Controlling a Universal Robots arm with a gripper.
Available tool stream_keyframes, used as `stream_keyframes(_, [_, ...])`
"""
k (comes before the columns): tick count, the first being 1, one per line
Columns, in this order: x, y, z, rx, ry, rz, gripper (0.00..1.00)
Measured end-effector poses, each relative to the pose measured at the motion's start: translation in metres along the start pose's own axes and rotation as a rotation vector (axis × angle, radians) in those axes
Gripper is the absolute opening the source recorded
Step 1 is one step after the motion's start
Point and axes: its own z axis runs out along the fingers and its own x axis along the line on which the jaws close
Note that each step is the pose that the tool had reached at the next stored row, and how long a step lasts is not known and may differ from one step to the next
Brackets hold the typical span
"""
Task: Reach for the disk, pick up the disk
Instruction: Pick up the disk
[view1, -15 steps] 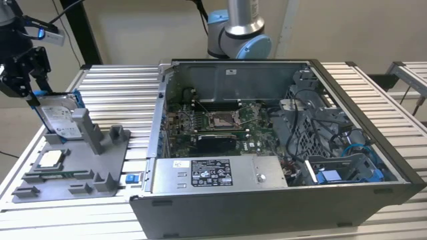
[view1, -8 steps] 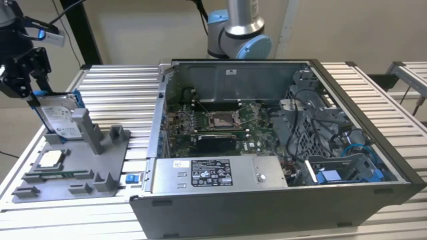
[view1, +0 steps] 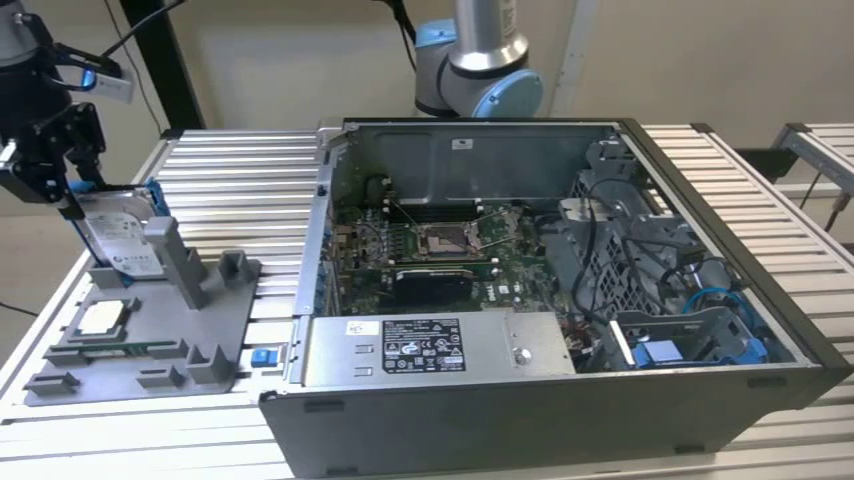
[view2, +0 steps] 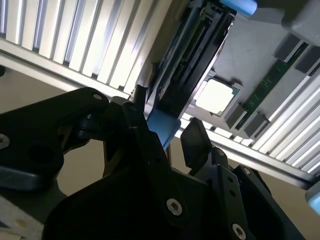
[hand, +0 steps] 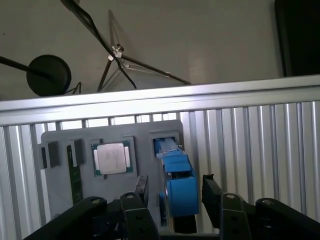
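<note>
Hand (hand: 175, 182) is open and straddles the upright disk (hand: 178, 165), not clamped. Disk sits in grey tray (hand: 60, 137) at worktop (hand: 260, 150) edge. Closing off-centre could tilt or jam it.

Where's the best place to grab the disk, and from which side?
Probably its blue-framed top edge, from straight above: the disk stands on edge in the grey holder, lower part slotted in, flat faces exposed for the fingers.

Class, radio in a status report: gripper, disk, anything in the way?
Gripper open, astride the disk. Disk on edge in grey holder. No blockage seen.
</note>
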Motion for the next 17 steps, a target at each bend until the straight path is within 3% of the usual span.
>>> stream_keyframes(5, [0.0,-0.0002,0.0065,0.0,-0.0003,-0.004,1.0])
stream_keyframes(17, [0.0001,-0.0004,0.0107,0.0006,-0.0006,-0.004,1.0])
